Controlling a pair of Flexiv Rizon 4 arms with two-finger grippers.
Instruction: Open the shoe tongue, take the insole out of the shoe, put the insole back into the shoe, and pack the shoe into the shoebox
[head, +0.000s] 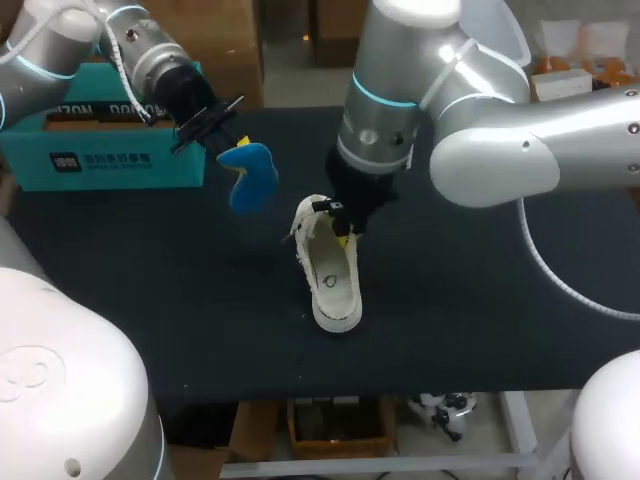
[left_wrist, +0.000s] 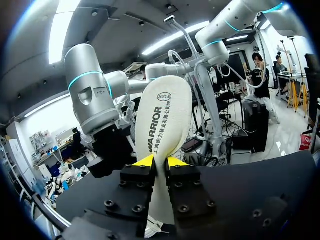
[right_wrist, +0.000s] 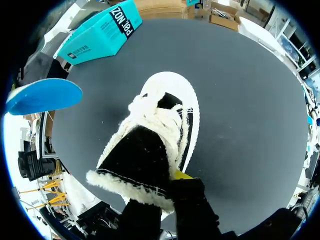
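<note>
Left gripper (left_wrist: 160, 161) clamps the insole (left_wrist: 165, 115), held clear of the shoe (head: 332, 278); right gripper (head: 342, 228) at its tongue (right_wrist: 142, 155), grip unclear; box (head: 100, 160) contents hidden.

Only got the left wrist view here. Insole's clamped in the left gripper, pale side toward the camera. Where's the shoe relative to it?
Observer: In the head view, the shoe lies on the table near the middle. The insole hangs in the air to its left, apart from it.
Operator: Right arm?
Observer: The right gripper is at the shoe's opening, shut on the tongue, which is lifted up out of the opening.
Operator: Shoebox?
Observer: The teal shoebox sits at the table's far left, behind the left gripper.
</note>
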